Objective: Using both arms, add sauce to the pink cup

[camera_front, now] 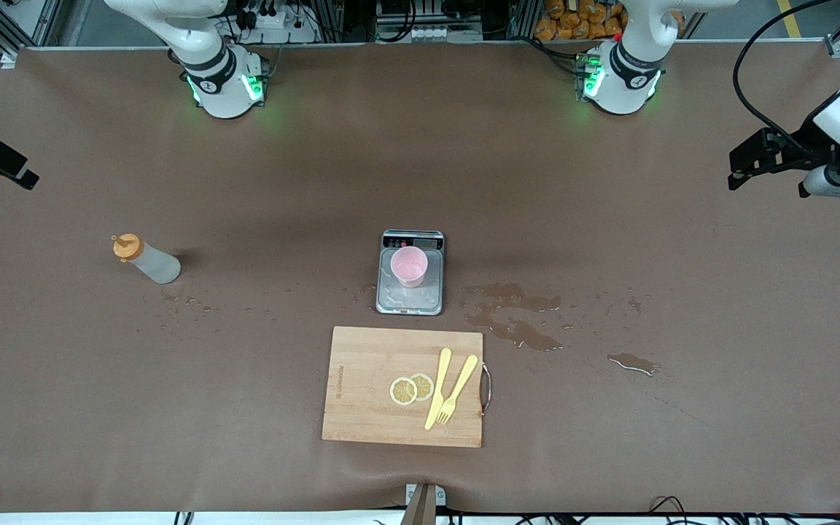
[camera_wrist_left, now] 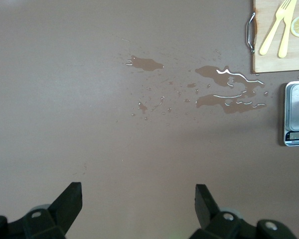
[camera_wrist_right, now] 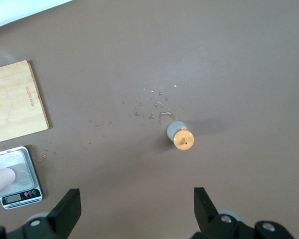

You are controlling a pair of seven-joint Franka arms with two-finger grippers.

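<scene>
**Pink cup on the scale, sauce bottle standing apart, both grippers spread**

Nearest the front camera lies a rectangular wooden cutting board [camera_front: 376, 390] with visible grain, a metal handle [camera_front: 486, 389] on the edge toward the left arm's end, and a small line of printing along the other short edge, too small to read. On it rest two round lemon slices [camera_front: 411, 389] and, beside them, a pale yellow plastic fork [camera_front: 458, 389] and knife [camera_front: 438, 388] lying side by side.

Just farther from the camera sits a flat kitchen scale [camera_front: 410, 290] with a shiny, wet metal platform and a dark display strip whose digits cannot be read. The pink cup [camera_front: 410, 266], smooth, round-rimmed and slightly tapered, stands upright on that platform.

Glossy puddles [camera_front: 518, 315] spread over the matte brown table cover [camera_front: 682, 277] from the scale toward the left arm's end.

Toward the right arm's end, well apart from the scale, the sauce bottle [camera_front: 146, 259] stands upright, translucent greyish-white with an orange nozzle cap, small droplets scattered around its base.

The left gripper [camera_wrist_left: 138, 199] hangs over bare cover near the puddles, fingers [camera_wrist_left: 69, 201] wide apart, nothing between them. The right gripper [camera_wrist_right: 137, 204] hangs over the cover near the bottle, its fingers [camera_wrist_right: 68, 206] equally spread and empty.
</scene>
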